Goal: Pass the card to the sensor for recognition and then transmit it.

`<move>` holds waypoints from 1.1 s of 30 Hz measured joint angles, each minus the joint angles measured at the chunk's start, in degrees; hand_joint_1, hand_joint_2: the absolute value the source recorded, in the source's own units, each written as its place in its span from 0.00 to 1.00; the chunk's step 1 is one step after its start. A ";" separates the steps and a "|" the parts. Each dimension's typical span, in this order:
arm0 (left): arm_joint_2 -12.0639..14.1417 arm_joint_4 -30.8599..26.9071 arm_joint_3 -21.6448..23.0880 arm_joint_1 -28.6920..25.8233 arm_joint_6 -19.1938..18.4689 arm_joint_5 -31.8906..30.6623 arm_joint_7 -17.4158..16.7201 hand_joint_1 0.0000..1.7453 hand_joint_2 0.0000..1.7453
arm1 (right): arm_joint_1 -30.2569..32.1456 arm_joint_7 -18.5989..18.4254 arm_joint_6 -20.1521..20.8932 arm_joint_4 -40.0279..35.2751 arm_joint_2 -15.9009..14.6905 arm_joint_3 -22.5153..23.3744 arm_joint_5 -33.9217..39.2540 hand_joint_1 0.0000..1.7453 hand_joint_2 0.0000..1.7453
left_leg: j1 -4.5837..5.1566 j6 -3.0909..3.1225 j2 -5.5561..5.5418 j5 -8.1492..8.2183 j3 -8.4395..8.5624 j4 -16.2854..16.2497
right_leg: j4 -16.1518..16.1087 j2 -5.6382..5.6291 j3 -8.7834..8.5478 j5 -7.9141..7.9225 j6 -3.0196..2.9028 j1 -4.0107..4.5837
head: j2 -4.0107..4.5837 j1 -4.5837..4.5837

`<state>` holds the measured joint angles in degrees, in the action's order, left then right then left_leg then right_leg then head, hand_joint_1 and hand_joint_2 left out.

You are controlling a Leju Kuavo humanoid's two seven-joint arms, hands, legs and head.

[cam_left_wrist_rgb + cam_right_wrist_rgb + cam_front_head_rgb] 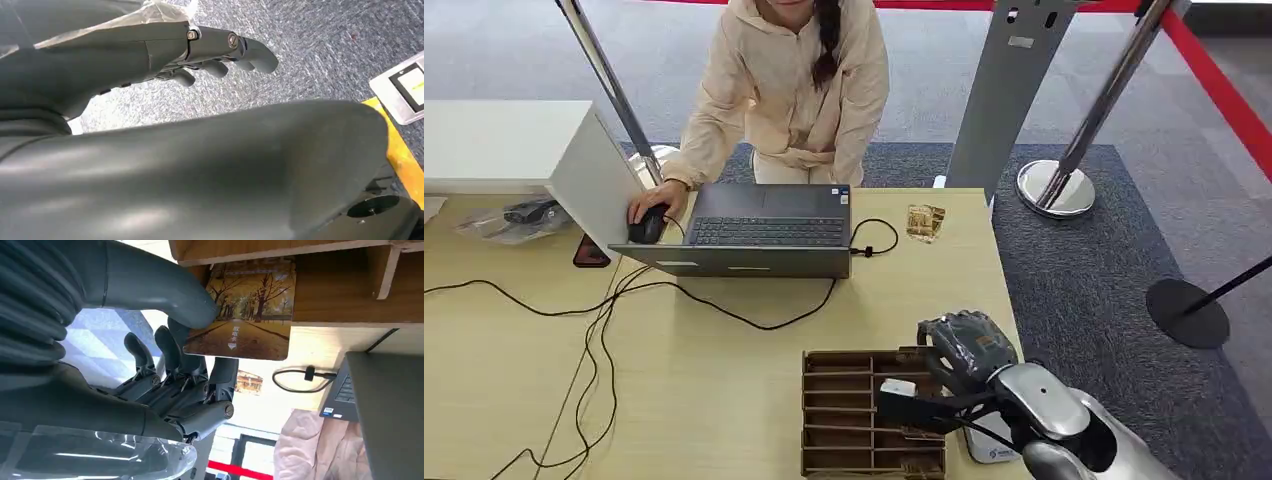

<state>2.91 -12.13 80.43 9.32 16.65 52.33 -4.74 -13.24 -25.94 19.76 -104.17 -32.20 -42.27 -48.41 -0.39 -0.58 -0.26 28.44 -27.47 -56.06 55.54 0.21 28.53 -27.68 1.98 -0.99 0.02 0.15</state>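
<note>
Card w/ the autumn-tree print is pinched between your right hand's thumb and fingers, right at the edge of the slotted wooden card rack near the table's front-right corner. Your left hand hangs over grey carpet, fingers slightly curled, holding nothing. Across the table, a person's hand rests on a mouse beside the laptop.

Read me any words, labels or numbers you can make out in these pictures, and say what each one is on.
Card pinched by the right robot hand: white characters above a small arrow, too small to read.
Card's top edge: large faint lettering, partly hidden by the wooden organizer, unreadable.
Laptop: stickers and key legends, too small.
White device on the floor: screen blurred.
Nothing reads clearly.
</note>
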 joint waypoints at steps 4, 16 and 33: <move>0.00 0.00 0.00 0.00 0.00 0.04 0.11 0.00 0.00 | 0.00 -0.02 -0.07 0.00 0.00 0.02 0.00 0.76 1.00 | 0.00 0.00 0.00 0.00 0.00 0.00 | 0.00 0.00 0.00 0.00 0.00 0.00 | 0.00 0.02; 0.00 0.00 0.00 -0.01 0.09 0.02 0.44 0.00 0.00 | -0.31 -0.20 -1.47 -0.02 0.00 0.64 -0.66 0.81 1.00 | 0.00 0.00 0.00 0.00 -0.02 0.00 | 0.00 0.00 0.01 0.00 0.00 0.00 | 0.00 0.02; 0.00 0.00 0.00 0.03 0.15 -0.22 0.48 0.00 0.00 | -8.30 -1.05 -2.49 -2.97 0.02 3.08 -1.38 0.82 1.00 | 0.00 0.00 0.00 0.00 -0.01 -0.01 | 0.01 0.00 0.01 0.00 0.00 0.00 | 0.00 0.00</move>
<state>2.91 -12.13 80.43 9.35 16.81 52.11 -4.26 -21.54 -26.99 17.27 -107.14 -32.17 -39.19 -49.79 -0.39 -0.58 -0.26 28.44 -27.48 -56.07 55.54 0.21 28.54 -27.68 1.98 -0.99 0.02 0.15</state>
